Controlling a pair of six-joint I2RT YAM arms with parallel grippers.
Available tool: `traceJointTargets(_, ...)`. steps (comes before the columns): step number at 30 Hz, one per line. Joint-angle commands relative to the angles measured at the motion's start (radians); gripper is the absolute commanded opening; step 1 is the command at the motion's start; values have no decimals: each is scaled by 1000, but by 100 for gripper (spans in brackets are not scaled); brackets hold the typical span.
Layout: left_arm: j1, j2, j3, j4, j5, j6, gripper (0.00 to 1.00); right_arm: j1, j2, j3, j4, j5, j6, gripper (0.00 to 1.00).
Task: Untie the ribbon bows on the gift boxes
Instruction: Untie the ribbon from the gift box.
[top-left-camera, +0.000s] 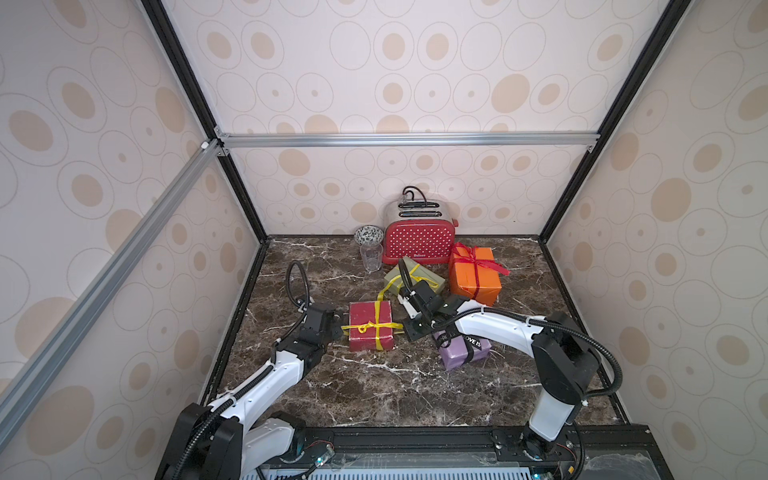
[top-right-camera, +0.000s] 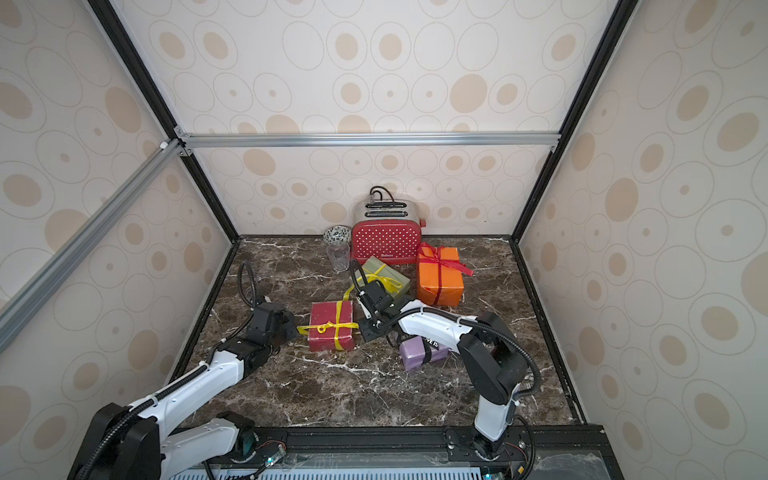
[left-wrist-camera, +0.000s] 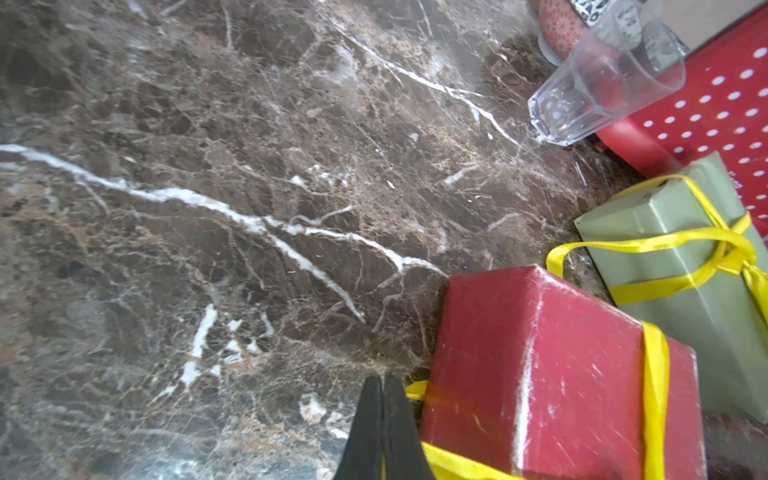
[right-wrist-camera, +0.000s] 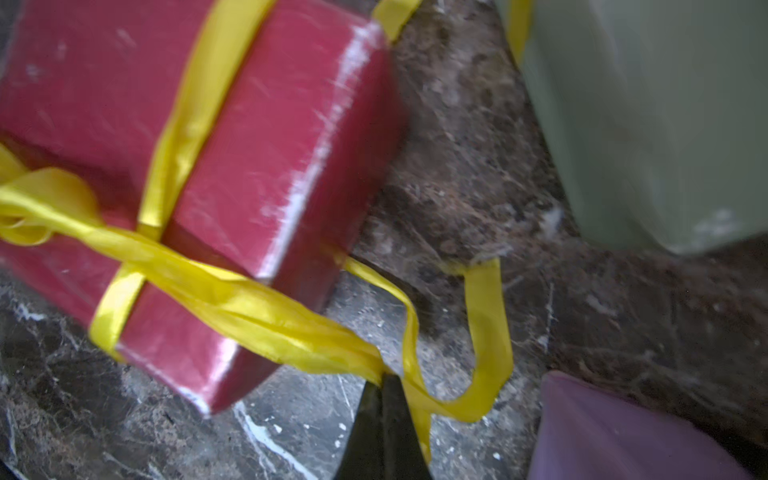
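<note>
left tool (left-wrist-camera: 383, 382): clamped on yellow ribbon (right-wrist-camera: 249, 299) | right tool (right-wrist-camera: 384, 380): clamped on same ribbon

I found clear marble (top-left-camera: 374, 395) across the front and left, but the back was crowded: bowl (top-left-camera: 368, 235), glass (top-left-camera: 371, 257), toaster (top-left-camera: 419, 245) and orange box (top-left-camera: 465, 282), with the olive box (top-left-camera: 432, 277) close before them.

The left arm (top-left-camera: 266, 376) reaches forward from the near left corner, stretched low with its wrist turned toward the middle. The left gripper (left-wrist-camera: 382, 379) has its 2 fingers (left-wrist-camera: 368, 419) pressed together, pinching one end of a yellow ribbon (left-wrist-camera: 453, 461). The right arm (top-left-camera: 498, 323) rises from its base, bends at a raised elbow and stretches leftward. The right gripper (right-wrist-camera: 384, 377) tilts downward, its 2 fingers closed tight on the ribbon's other end.
</note>
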Motion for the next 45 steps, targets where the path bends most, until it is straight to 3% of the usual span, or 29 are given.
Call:
traceJointTargets(1, 4, -39, -18, -41, -83, -51, 0, -38, -53, -37, 39, -27, 121, 0)
traceJointTargets(17, 4, -188, -129, 20, -152, -140, 0, -90, -103, -118, 86, -20, 300, 4)
traceJointTargets(23, 4, -274, -126, 26, -158, -103, 35, -90, -107, -118, 109, -63, 294, 9)
traceJointTargets(25, 4, -302, -108, 5, -158, -73, 54, -90, -116, -128, 127, -72, 294, 17)
traceJointTargets(29, 2, -321, -63, 6, -98, 25, 74, -90, -136, -151, 165, -80, 287, 26)
traceJointTargets(33, -67, -237, 48, -15, -12, 153, 86, -90, -144, -143, 173, -77, 251, 39)
traceJointTargets(36, -148, -116, 154, -63, 29, 212, 88, -90, -169, -132, 173, -59, 208, 46)
traceJointTargets(42, -299, 160, 395, -254, 26, 307, 88, -90, -220, -185, 239, -10, 160, 48)
traceJointTargets(45, -320, 254, 458, -292, 56, 326, 88, -91, -245, -245, 319, -5, 158, 47)
